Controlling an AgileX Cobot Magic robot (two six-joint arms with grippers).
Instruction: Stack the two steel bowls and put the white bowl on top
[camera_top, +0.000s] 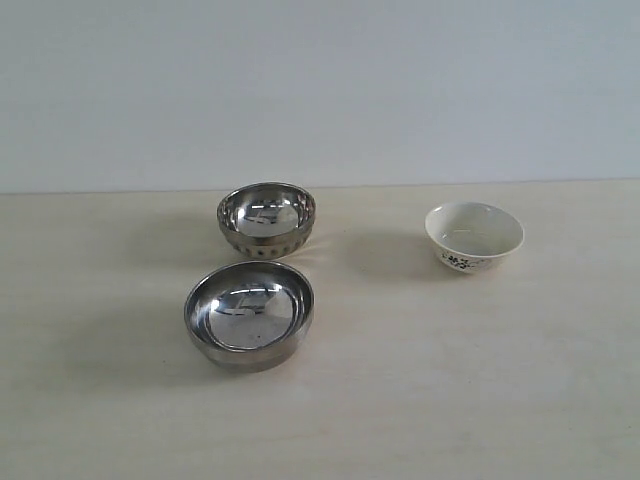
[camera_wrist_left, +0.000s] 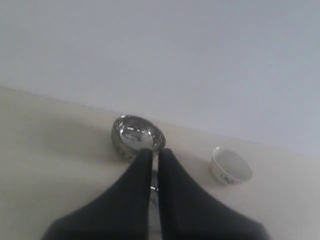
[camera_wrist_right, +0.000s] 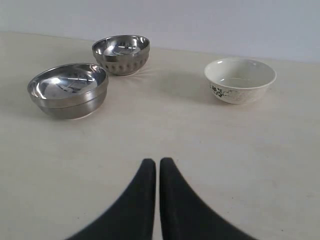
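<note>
The plain bowl (camera_top: 249, 316) sits upright at the front left of the table (camera_top: 470, 390). The dimpled bowl (camera_top: 266, 220) is just behind it, with a narrow gap showing between them in the right wrist view. The white bowl (camera_top: 473, 236) stands well apart to the right, with a dark floral print on its side. The left gripper (camera_wrist_left: 155, 151) and right gripper (camera_wrist_right: 157, 161) both have their fingers pressed together and hold nothing.

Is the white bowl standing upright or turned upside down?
Upright: the white bowl rests on its base, rim up, its inside visible and empty.
</note>
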